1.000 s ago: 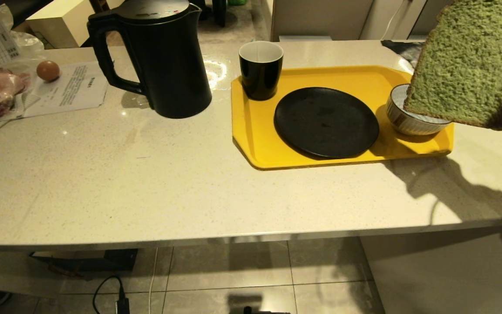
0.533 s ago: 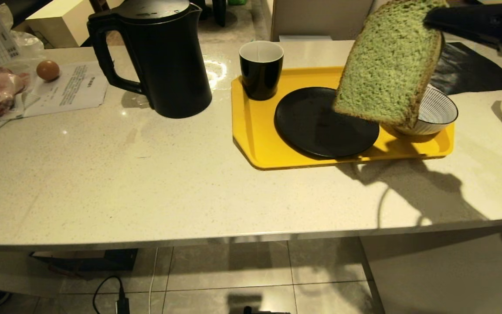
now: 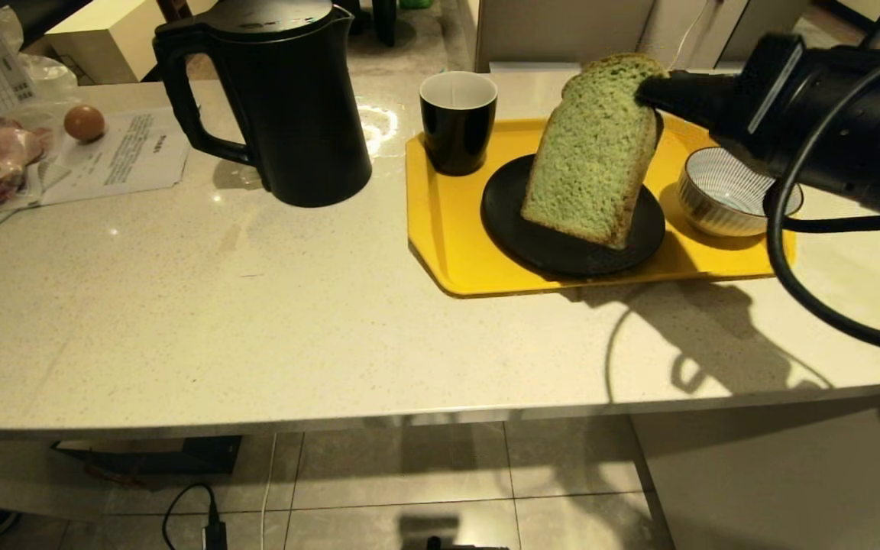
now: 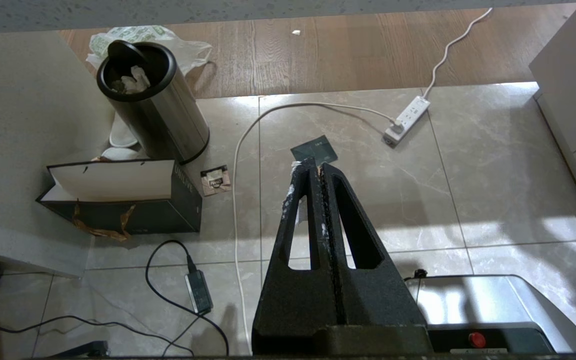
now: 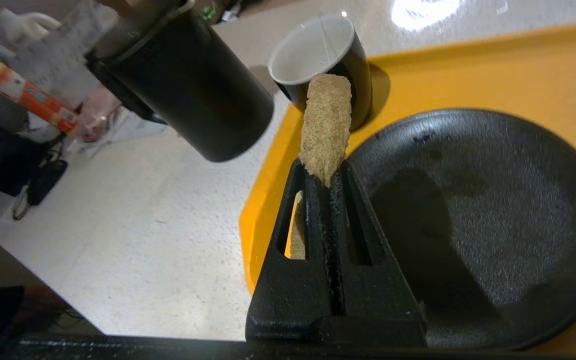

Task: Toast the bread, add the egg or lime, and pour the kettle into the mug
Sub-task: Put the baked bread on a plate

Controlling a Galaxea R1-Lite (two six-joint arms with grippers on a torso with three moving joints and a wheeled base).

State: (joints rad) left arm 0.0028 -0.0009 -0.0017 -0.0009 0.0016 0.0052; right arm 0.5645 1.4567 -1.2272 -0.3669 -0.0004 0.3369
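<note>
Right pincer, reaching in level from the right, clamps the bread tilted over the black plate; left pincer together.

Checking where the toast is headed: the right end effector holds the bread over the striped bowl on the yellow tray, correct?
Not quite. The right end effector does hold the bread, but over the black plate on the yellow tray, not over the striped bowl, which sits apart beside the plate. The head view shows this.

1 bread, 1 kettle, 1 mug
</note>
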